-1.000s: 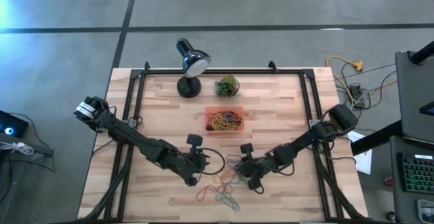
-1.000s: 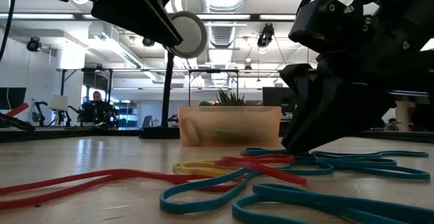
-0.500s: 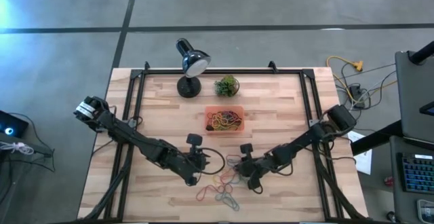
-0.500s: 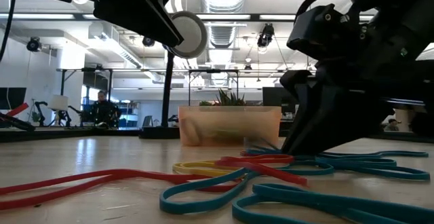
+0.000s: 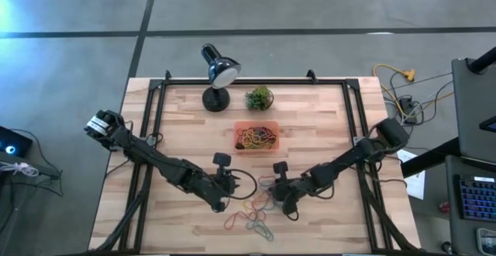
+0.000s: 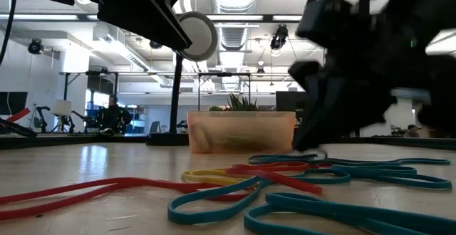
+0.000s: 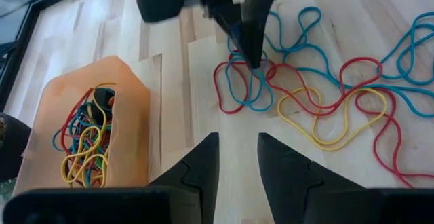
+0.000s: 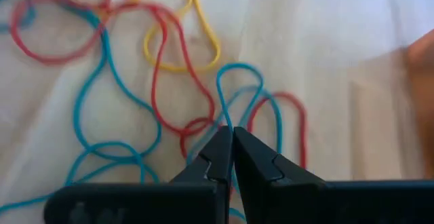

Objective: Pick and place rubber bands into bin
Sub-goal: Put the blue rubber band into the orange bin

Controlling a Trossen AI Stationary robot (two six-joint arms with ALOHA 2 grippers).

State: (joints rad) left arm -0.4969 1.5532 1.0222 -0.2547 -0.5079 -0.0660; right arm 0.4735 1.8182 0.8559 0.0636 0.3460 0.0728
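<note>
The rubber bands (image 5: 252, 212) lie in a loose tangle of red, blue and yellow loops near the table's near edge, and they show closer in the left wrist view (image 7: 319, 95). The orange bin (image 5: 257, 137) stands farther back with many bands inside (image 7: 88, 139). My right gripper (image 5: 273, 202) is shut with its tips down in the tangle (image 7: 256, 62). My left gripper (image 5: 222, 202) is open, just left of the pile, above bare wood (image 7: 237, 163). My right gripper pinches a blue rubber band at the end of one loop (image 8: 226, 123), only at its fingertips (image 8: 220, 146). It comes slanting down from the table's right side. The rest of that band lies slack on the table among the others.
A black desk lamp (image 5: 217, 74) and a small green plant ball (image 5: 259, 97) stand beyond the bin near the far edge. Black frame rails (image 5: 155, 108) run along the table's left and right sides. Bare wood lies between the pile and the bin (image 5: 256, 171).
My right gripper has shifted slightly toward the table's left and risen a little off the table, and it is blurred in the low view. The bands on the table keep their places.
</note>
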